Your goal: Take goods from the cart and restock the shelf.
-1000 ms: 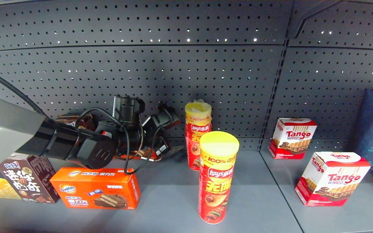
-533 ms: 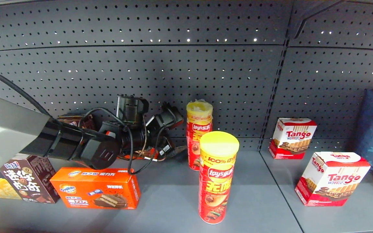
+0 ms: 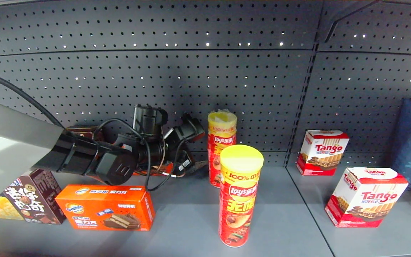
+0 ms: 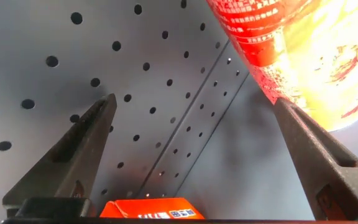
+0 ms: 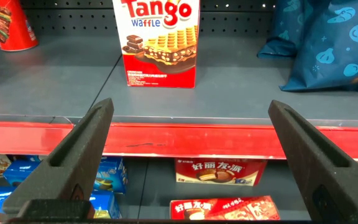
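Head view: the shelf (image 3: pixel 191 221) looked partly stocked. On it stood a front chip can (image 3: pixel 240 194), a rear chip can (image 3: pixel 221 146), an orange cake box (image 3: pixel 105 207), a brown biscuit box (image 3: pixel 27 200) and two wafer boxes (image 3: pixel 321 151) (image 3: pixel 366 196), with bare gaps between them. My left tool (image 3: pixel 193 166) sat at the back of the shelf, just beside the rear can and over a small orange pack (image 3: pixel 155 170). I judged that pack delivered, with more goods to fetch from the cart. Every pack carried a printed logo, some in Chinese characters; I do not read them off.

Left wrist view: the left tool (image 4: pixel 194 102) was spread wide and pinched nothing. The rear chip can (image 4: pixel 303 50) was close by one finger and the orange pack (image 4: pixel 151 208) lay low between them.

Right wrist view: the right tool (image 5: pixel 191 107) was spread and empty before the shelf's red edge strip (image 5: pixel 185 140). It faced a wafer box (image 5: pixel 160 43) and a blue bag (image 5: pixel 328 43).
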Robot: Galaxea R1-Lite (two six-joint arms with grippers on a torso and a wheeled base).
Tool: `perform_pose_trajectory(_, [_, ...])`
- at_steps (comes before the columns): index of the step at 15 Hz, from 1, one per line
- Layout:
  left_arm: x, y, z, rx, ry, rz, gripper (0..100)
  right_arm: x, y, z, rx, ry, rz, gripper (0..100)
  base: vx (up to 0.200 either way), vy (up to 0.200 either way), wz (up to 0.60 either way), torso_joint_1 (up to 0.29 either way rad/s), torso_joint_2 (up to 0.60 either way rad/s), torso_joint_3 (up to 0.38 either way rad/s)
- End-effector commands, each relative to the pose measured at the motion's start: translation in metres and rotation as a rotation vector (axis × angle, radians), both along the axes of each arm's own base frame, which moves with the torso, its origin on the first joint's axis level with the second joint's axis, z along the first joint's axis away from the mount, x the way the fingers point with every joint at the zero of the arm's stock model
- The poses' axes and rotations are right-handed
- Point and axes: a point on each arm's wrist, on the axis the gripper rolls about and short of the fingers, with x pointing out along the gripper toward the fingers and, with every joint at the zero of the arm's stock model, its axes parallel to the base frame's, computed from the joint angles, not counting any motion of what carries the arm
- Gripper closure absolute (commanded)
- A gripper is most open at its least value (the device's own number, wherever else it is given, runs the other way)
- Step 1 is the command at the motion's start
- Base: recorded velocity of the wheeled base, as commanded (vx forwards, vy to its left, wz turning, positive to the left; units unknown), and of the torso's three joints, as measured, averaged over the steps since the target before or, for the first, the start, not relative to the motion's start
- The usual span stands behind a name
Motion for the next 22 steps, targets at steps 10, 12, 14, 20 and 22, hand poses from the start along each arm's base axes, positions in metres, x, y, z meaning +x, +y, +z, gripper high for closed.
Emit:
perform_pose_trajectory(10, [-0.001, -0.009, -0.005, 0.004, 0.012, -0.02, 0, 0.0, 0.0, 0.0, 0.0, 0.001, 0.0, 0, 0.0, 0.0, 0.0, 0.0, 0.0, 0.0])
perform_pose_trajectory(12, [-0.001, -0.011, -0.005, 0.005, 0.013, -0.024, 0, 0.0, 0.0, 0.0, 0.0, 0.001, 0.0, 0, 0.0, 0.0, 0.0, 0.0, 0.0, 0.0])
perform_pose_trajectory(14, [-0.001, -0.011, -0.006, 0.006, 0.016, -0.026, 0, 0.0, 0.0, 0.0, 0.0, 0.001, 0.0, 0, 0.0, 0.0, 0.0, 0.0, 0.0, 0.0])
perform_pose_trajectory(20, [-0.002, -0.014, -0.007, 0.006, 0.02, -0.033, 0, 0.0, 0.0, 0.0, 0.0, 0.001, 0.0, 0, 0.0, 0.0, 0.0, 0.0, 0.0, 0.0])
perform_pose_trajectory(22, [-0.003, -0.017, -0.008, 0.007, 0.021, -0.039, 0, 0.0, 0.0, 0.0, 0.0, 0.001, 0.0, 0, 0.0, 0.0, 0.0, 0.0, 0.0, 0.0])
